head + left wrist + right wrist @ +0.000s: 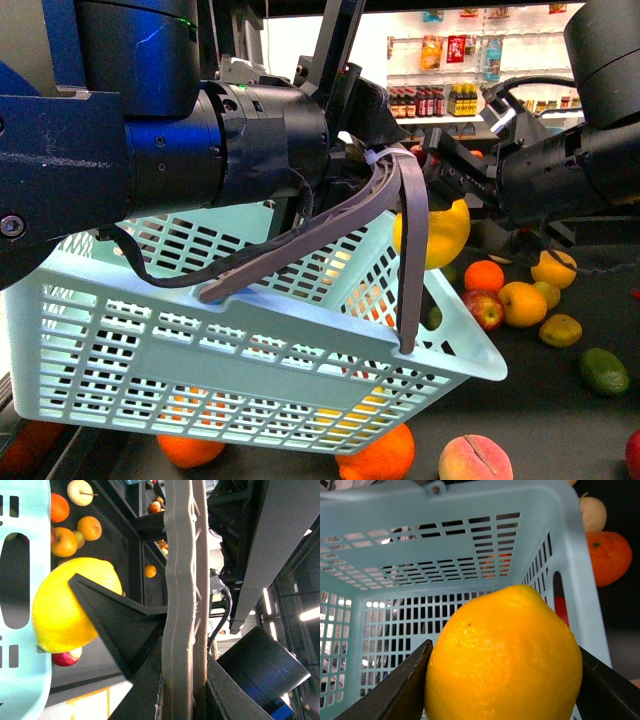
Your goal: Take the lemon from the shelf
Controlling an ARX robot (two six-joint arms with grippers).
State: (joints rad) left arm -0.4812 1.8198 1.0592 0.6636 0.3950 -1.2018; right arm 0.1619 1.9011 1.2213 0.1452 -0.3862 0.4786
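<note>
My right gripper [441,222] is shut on the lemon [447,233], a smooth bright yellow oval held at the far right rim of the pale blue basket [250,335]. In the right wrist view the lemon [505,655] fills the space between the two black fingers [400,690], with the basket's slotted inside [445,540] behind it. My left gripper [182,680] is shut on the grey basket handle [182,580] and holds the basket tilted in the air. The left wrist view also has the lemon [65,610] at the basket rim. The black shelf tray [560,410] lies below.
Loose fruit lies on the tray: an orange [484,275], a red apple [483,308], a yellow-orange fruit [522,303], a green avocado [604,370], a peach [475,462], and an orange [375,455] under the basket. White shelves of bottles [450,100] stand far behind.
</note>
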